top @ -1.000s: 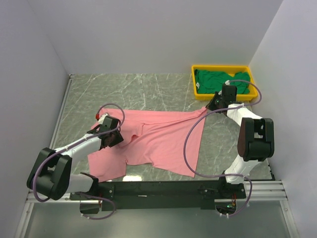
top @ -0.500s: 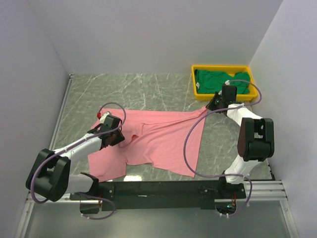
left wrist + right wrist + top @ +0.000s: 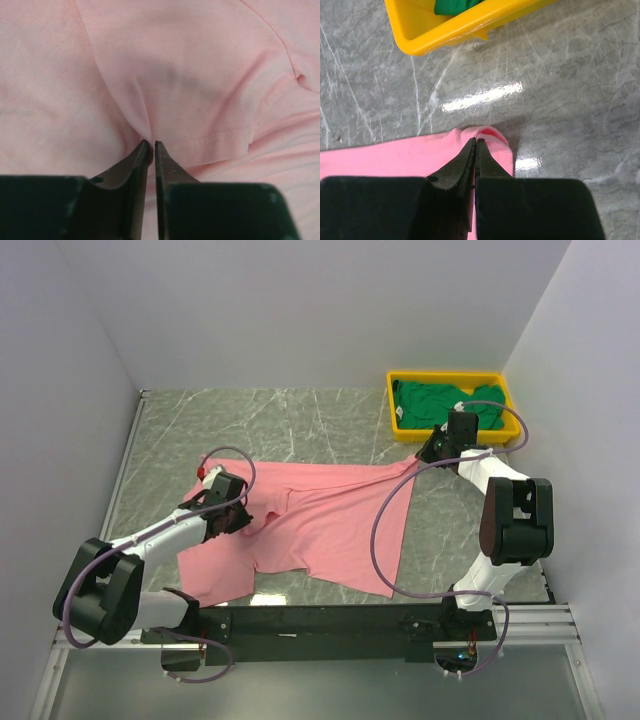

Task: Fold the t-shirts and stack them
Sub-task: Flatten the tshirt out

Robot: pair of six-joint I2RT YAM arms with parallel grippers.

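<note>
The pink t-shirt (image 3: 320,525) lies spread and rumpled across the middle of the marble table. My left gripper (image 3: 238,519) rests on its left part, near a sleeve. In the left wrist view the left gripper (image 3: 152,144) is almost shut, closing on a raised fold of the pink t-shirt (image 3: 190,75) just above a stitched hem. My right gripper (image 3: 430,453) is shut on the shirt's far right corner, which is pulled into a point toward the tray. The right wrist view shows that gripper (image 3: 476,141) clamped on the pink t-shirt (image 3: 395,155). The dark green t-shirt (image 3: 440,405) lies bunched in the tray.
The yellow tray (image 3: 450,377) stands at the back right, against the right wall; its near corner (image 3: 445,40) is just beyond my right gripper. White walls close in the table on the left, back and right. A black rail (image 3: 330,620) runs along the near edge.
The left jaws have almost closed on a fold of the pink shirt, and the left gripper has shifted slightly. The right arm and its grip have not moved.
</note>
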